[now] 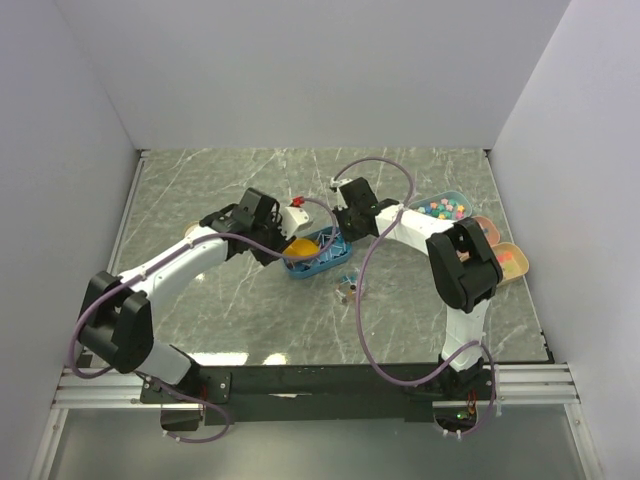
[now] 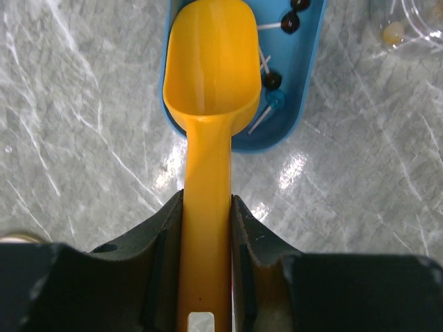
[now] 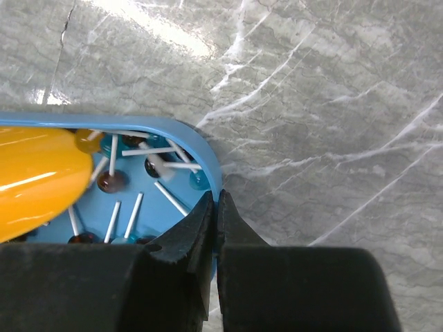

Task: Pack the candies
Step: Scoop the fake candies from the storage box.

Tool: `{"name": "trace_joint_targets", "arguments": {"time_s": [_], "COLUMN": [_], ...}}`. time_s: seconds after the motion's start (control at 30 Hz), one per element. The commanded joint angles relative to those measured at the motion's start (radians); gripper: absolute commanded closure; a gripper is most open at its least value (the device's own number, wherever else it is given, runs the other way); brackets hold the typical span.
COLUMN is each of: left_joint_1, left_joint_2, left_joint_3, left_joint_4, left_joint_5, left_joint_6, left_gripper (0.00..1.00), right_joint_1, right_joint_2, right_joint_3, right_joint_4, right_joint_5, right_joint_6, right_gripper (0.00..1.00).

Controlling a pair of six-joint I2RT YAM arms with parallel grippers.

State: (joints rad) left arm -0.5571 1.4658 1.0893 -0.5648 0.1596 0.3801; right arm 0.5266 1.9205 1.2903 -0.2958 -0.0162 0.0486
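Note:
A small heap of candies [image 1: 348, 286], blue and dark with bits of pink, lies in a clear plastic container just right of a blue tray [image 1: 322, 268]. The blue tray [image 2: 313, 69] holds several lollipops [image 3: 111, 181] with dark or blue heads and white sticks. My left gripper [image 2: 208, 198] is shut on the handle of a yellow scoop [image 2: 211, 62]. The scoop's empty bowl hangs over the tray's near end. My right gripper [image 3: 219, 198] is shut on the tray's rim [image 3: 210, 162]. From above, both grippers meet at the tray, left [image 1: 276, 236] and right [image 1: 342, 226].
A pale blue tray of pastel sweets [image 1: 441, 208] stands at the right. Beside it are a tan tray [image 1: 488, 228] and a tray of orange-red sweets [image 1: 511, 260]. A clear plastic piece with a yellowish ball [image 2: 394, 31] lies in front of the blue tray, to the right.

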Motion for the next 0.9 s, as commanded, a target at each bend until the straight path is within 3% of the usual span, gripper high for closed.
{"name": "trace_joint_targets", "arguments": {"time_s": [0.0, 0.53, 0.87], "left_joint_1": [-0.02, -0.069, -0.083], "left_joint_2": [0.036, 0.194, 0.223], "left_joint_3": [0.06, 0.169, 0.12], "left_joint_4": [-0.024, -0.02, 0.104], "left_joint_5": [-0.018, -0.069, -0.02], "left_joint_6": [0.036, 0.029, -0.001], "left_gripper": [0.99, 0.99, 0.99], "right_joint_1": [0.024, 0.056, 0.053], "right_joint_2": [-0.035, -0.061, -0.077], "right_joint_3": [0.024, -0.002, -0.054], "right_joint_4": [0.037, 0.095, 0.17], "right_joint_5": [0.015, -0.025, -0.088], "right_joint_6": [-0.035, -0.018, 0.033], "right_gripper": [1.0, 1.0, 1.0]}}
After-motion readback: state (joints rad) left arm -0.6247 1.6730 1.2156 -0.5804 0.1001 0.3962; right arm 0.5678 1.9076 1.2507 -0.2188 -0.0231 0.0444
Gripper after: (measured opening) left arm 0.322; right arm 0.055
